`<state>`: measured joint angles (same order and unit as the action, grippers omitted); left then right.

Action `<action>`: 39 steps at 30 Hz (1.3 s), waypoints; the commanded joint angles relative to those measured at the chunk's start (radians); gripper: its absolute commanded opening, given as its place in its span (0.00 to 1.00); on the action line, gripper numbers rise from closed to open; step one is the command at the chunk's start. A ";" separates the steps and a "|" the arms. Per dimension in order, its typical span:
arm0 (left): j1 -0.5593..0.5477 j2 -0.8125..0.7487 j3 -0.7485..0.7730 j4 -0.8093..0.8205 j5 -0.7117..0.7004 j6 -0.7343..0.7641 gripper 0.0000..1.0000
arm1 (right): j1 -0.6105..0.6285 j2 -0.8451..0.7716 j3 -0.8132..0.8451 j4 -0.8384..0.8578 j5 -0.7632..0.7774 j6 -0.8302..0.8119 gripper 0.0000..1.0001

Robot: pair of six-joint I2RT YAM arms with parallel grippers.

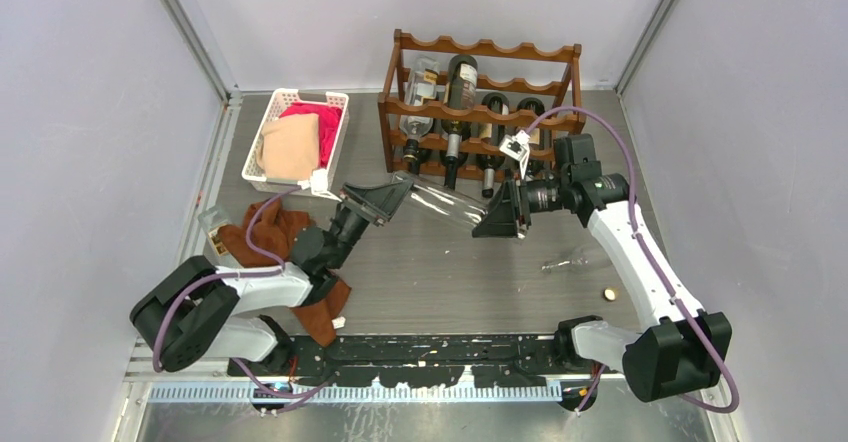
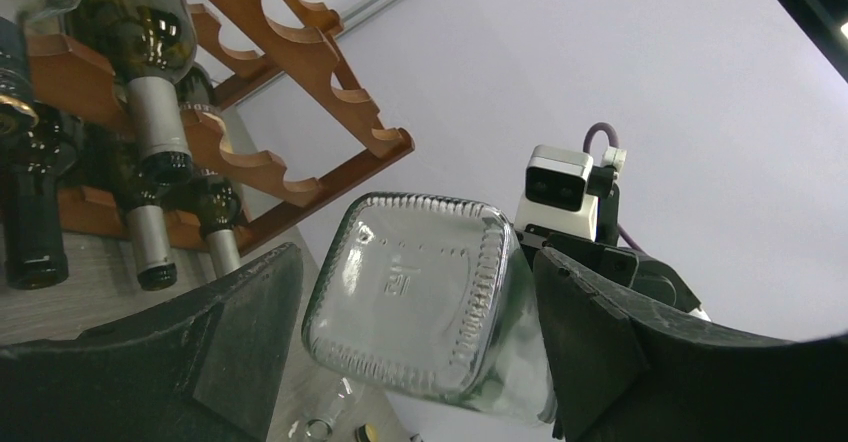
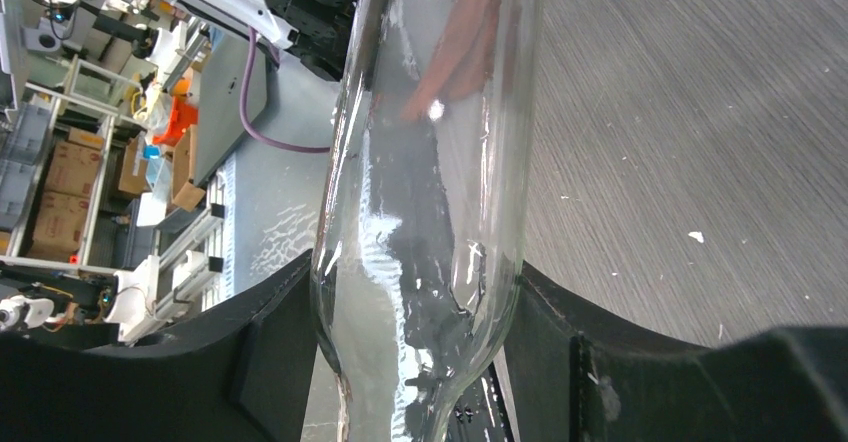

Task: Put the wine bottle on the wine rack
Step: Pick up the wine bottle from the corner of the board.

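grey wood-grain table (image 1: 430,282), pale walls on three sides. wine rack (image 1: 487,50) stands at the back centre, with several bottles already lying in its tiers. white basket (image 1: 254,152) of cloths sits to its left and a brown cloth (image 1: 285,232) lies by the left arm.

clear wine bottle (image 1: 446,203) is level above the table, just in front of the rack and not in it.

right gripper (image 1: 492,214): fingers (image 3: 270,362) pinch the bottle at its shoulder, pressing on both sides.

left gripper (image 1: 400,192): fingers (image 2: 235,332) are spread either side of the squarish base, with a thin gap on one side and no grip.
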<state>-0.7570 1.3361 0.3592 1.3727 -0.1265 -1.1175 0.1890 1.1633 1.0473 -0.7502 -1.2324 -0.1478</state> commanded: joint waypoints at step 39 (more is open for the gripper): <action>0.531 0.224 0.370 -0.306 0.759 1.048 0.87 | -0.131 -0.056 0.007 -0.394 0.148 -0.543 0.01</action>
<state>-0.2668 1.4593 0.6544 0.7372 0.4786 -0.0658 0.0612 1.1191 1.0367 -1.1500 -1.0222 -0.6571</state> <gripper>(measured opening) 0.893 0.650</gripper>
